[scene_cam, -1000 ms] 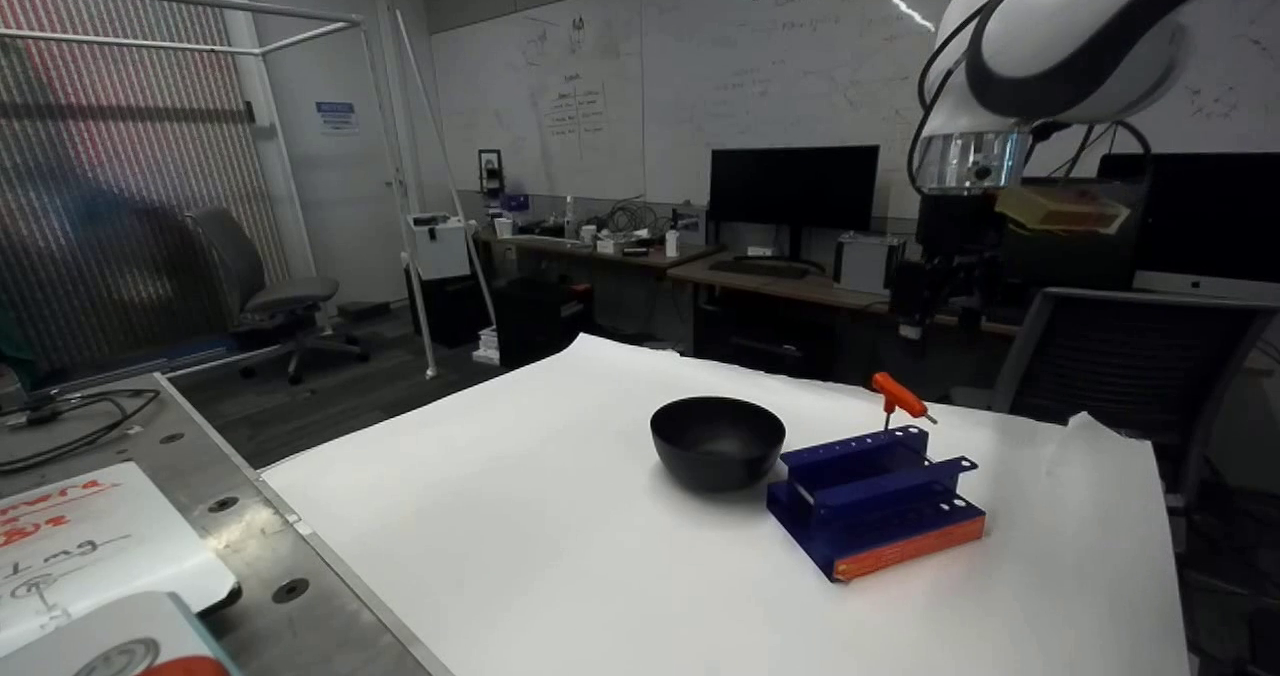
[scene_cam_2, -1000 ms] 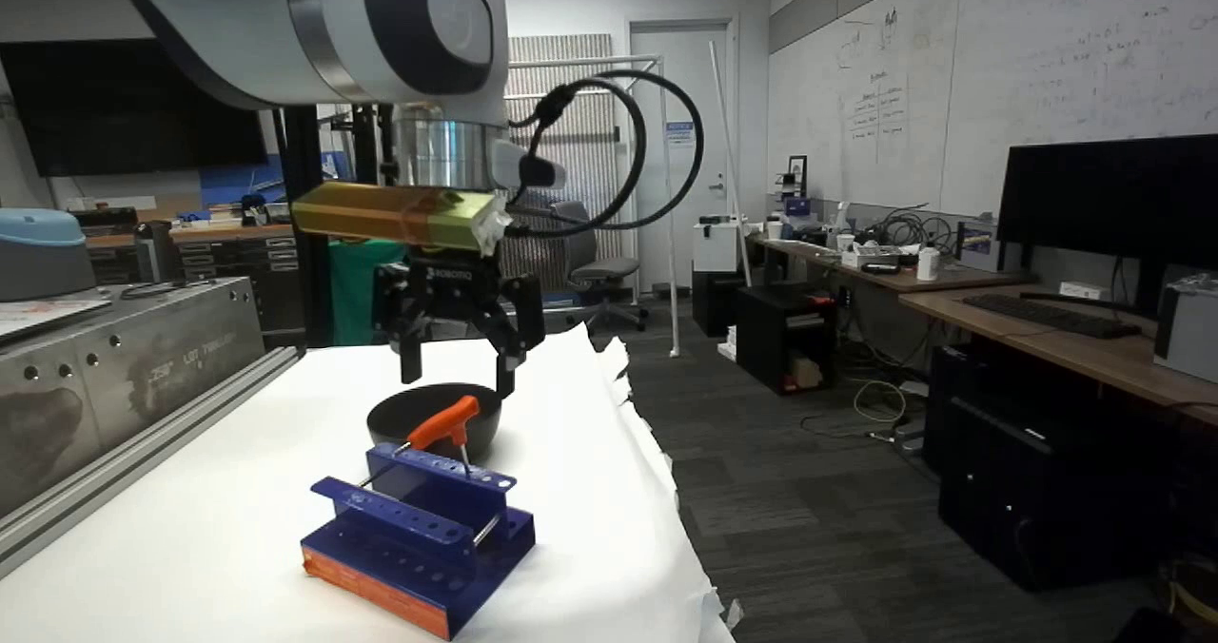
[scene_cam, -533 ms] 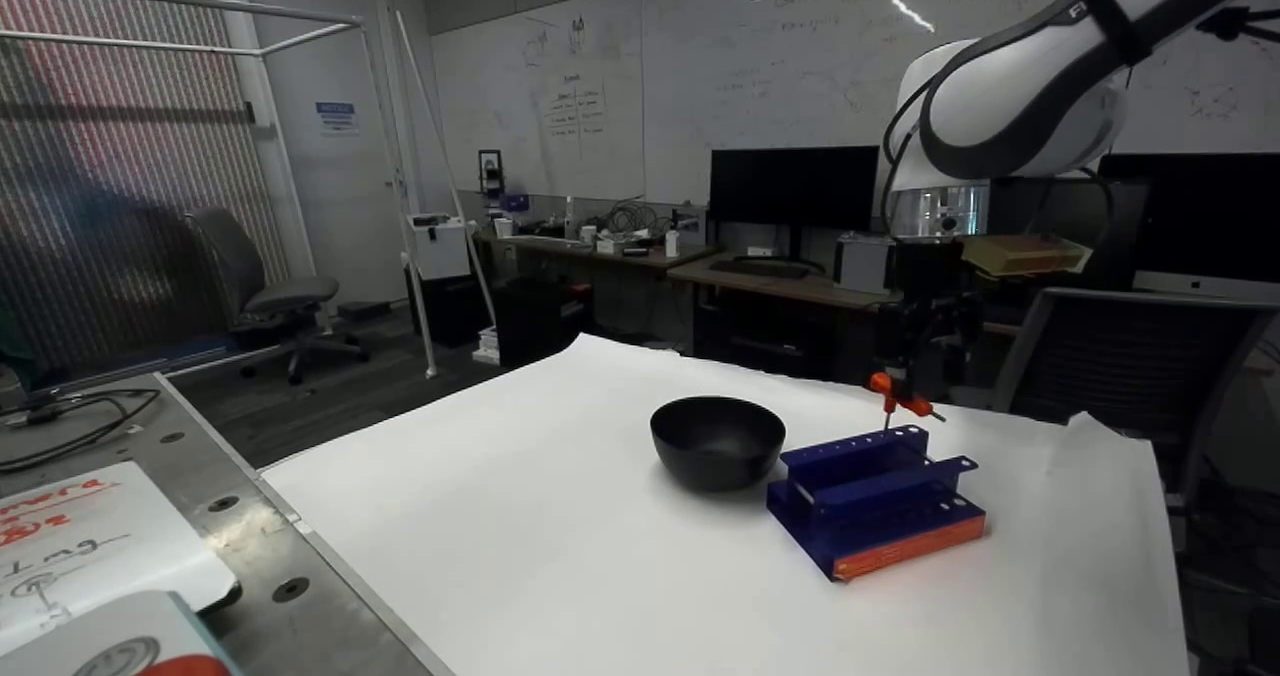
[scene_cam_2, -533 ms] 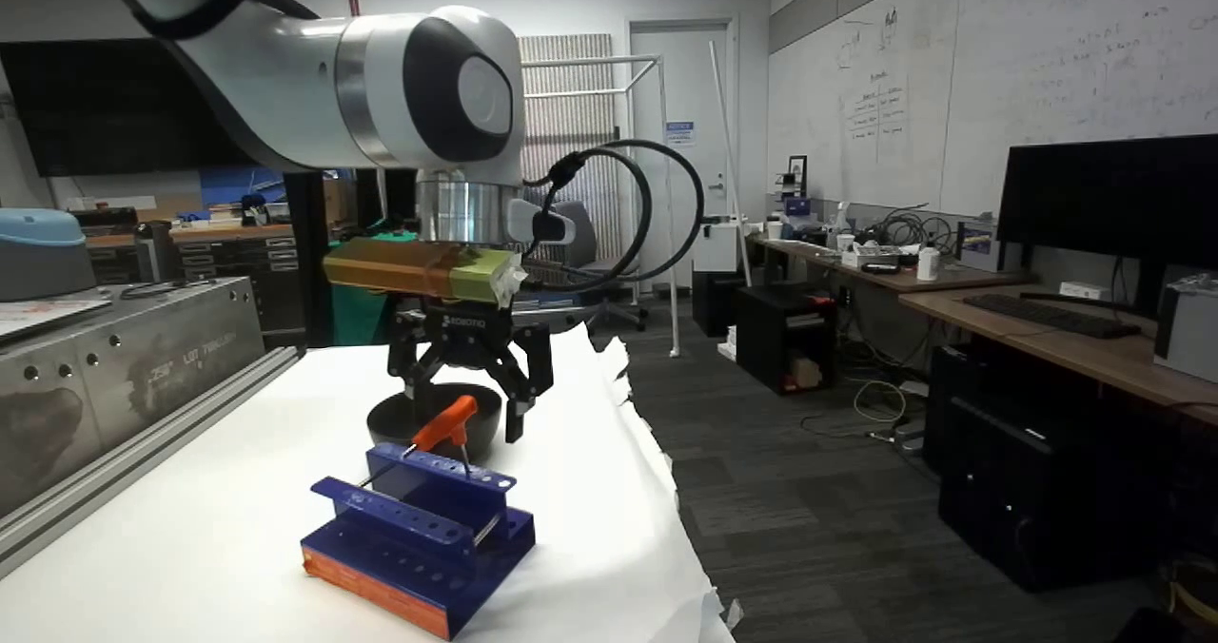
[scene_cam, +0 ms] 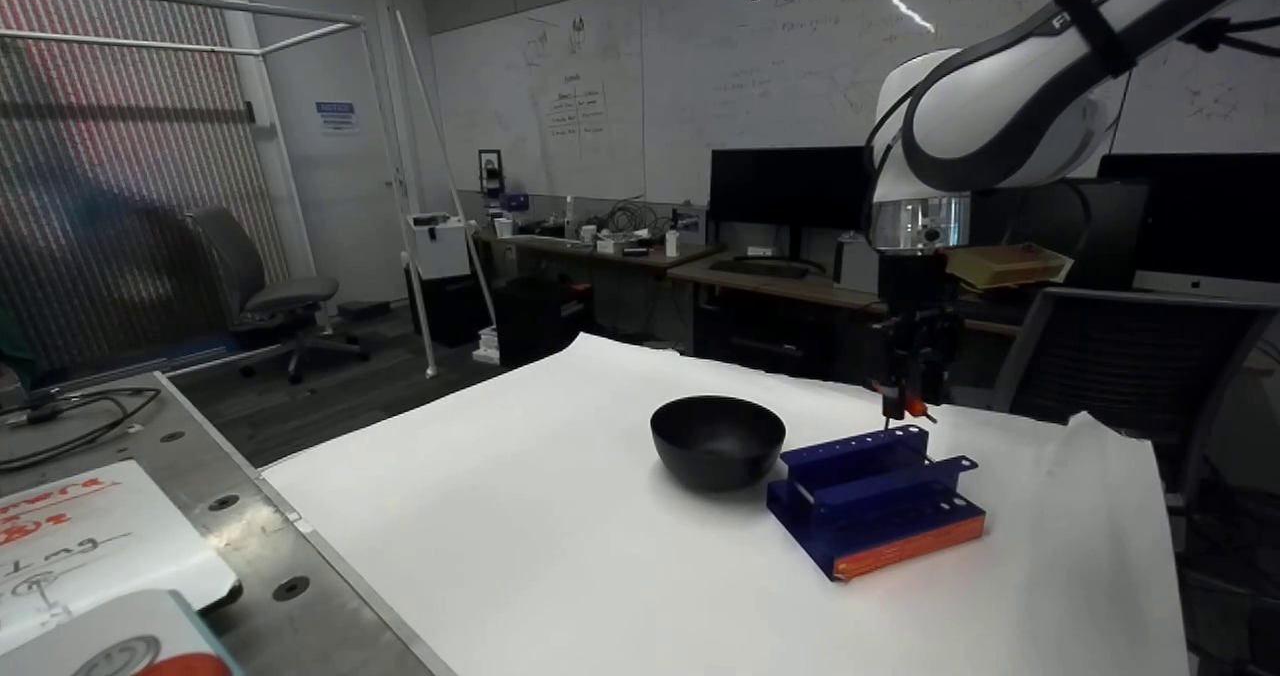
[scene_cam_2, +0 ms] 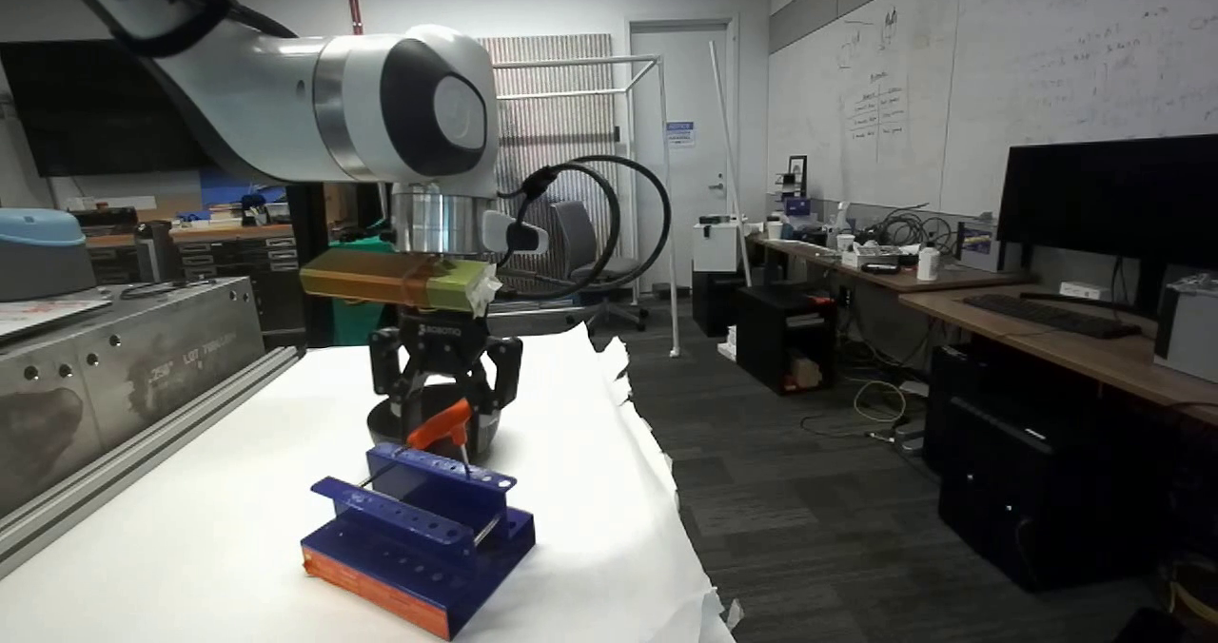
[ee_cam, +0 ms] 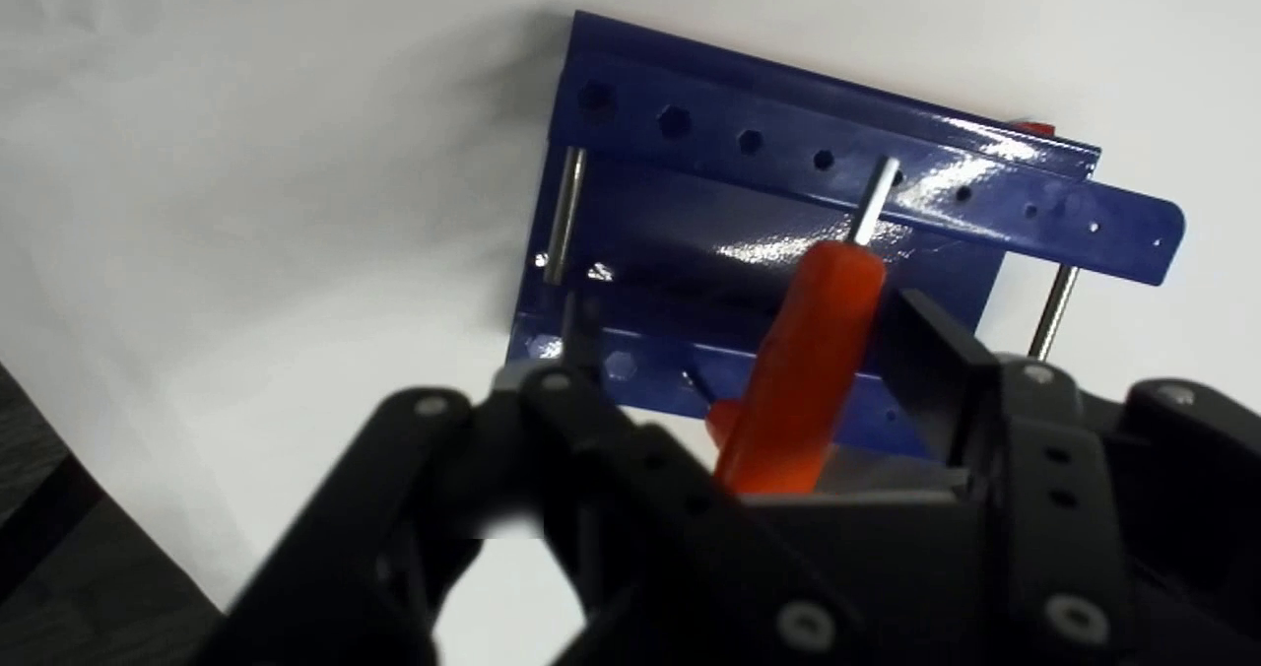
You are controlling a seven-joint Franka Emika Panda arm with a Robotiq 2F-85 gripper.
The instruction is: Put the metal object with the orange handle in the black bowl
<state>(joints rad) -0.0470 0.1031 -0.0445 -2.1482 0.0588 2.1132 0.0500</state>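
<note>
The metal object with the orange handle stands in the blue rack, its thin shaft down in the rack's top rail. Its orange handle shows in both exterior views [scene_cam: 916, 407] [scene_cam_2: 441, 425] and large in the wrist view [ee_cam: 813, 351]. A short metal tip sticks out of the handle's end. My gripper [scene_cam: 908, 396] [scene_cam_2: 449, 407] [ee_cam: 746, 336] is low over the handle, with one finger on each side. Gaps show between handle and fingers in the wrist view, so it is open. The black bowl [scene_cam: 718, 444] [scene_cam_2: 383, 422] stands beside the rack, outside the wrist view.
The blue rack [scene_cam: 880, 491] [scene_cam_2: 400, 519] [ee_cam: 729, 223], with an orange base edge, sits on the white-covered table [scene_cam: 560, 546], close to the bowl. A metal block [scene_cam_2: 133, 377] borders the table. A black chair [scene_cam: 1130, 376] and desks with monitors stand beyond it.
My gripper has come down from above the rack to around the orange handle, and its fingers look closer together than before. The bowl, rack and tool have not moved.
</note>
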